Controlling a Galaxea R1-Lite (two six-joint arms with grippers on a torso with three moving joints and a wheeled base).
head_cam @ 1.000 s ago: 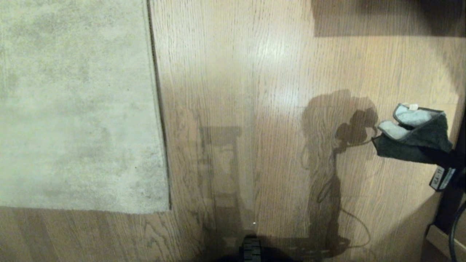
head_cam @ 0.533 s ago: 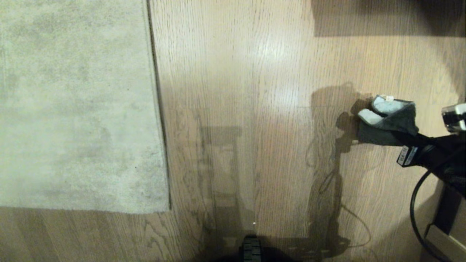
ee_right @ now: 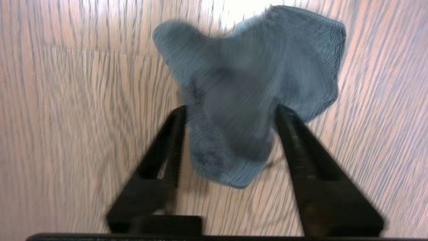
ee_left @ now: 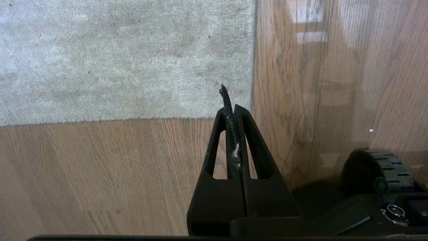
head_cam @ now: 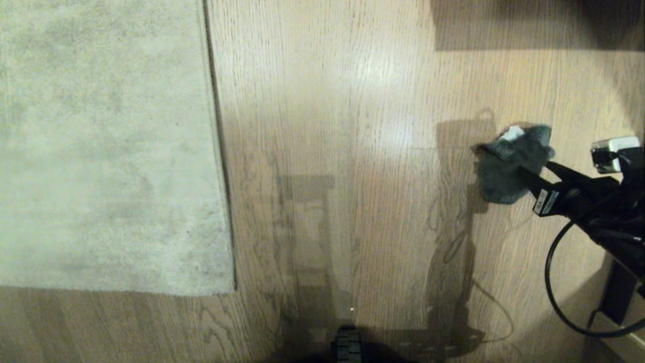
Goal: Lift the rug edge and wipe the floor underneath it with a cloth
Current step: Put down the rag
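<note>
The cloth (head_cam: 509, 164), a small dark grey rag, is bunched on the floor (head_cam: 327, 101) at the right. My right gripper (head_cam: 535, 169) reaches in from the right edge, open, its jaws spread either side of the cloth's near end. In the right wrist view the cloth (ee_right: 247, 87) sits between the right gripper's (ee_right: 231, 109) separated fingers, blurred. The rug (head_cam: 101, 151) lies flat at the left, its edge (head_cam: 219, 151) running down to a corner (head_cam: 234, 290). My left gripper (ee_left: 232, 107) is shut and parked above that rug corner (ee_left: 252, 115), outside the head view.
My base's wheel (ee_left: 378, 170) sits on the floor beside the left gripper, and the base's front (head_cam: 347, 348) shows at the near edge. A black cable (head_cam: 559, 282) loops below the right arm. A dark shadow (head_cam: 534, 25) covers the far right.
The right arm has swung further into view toward the left and down. Its jaws have opened, and the cloth, earlier pinched and held up, now slumps on the floor. The rug has not moved.
</note>
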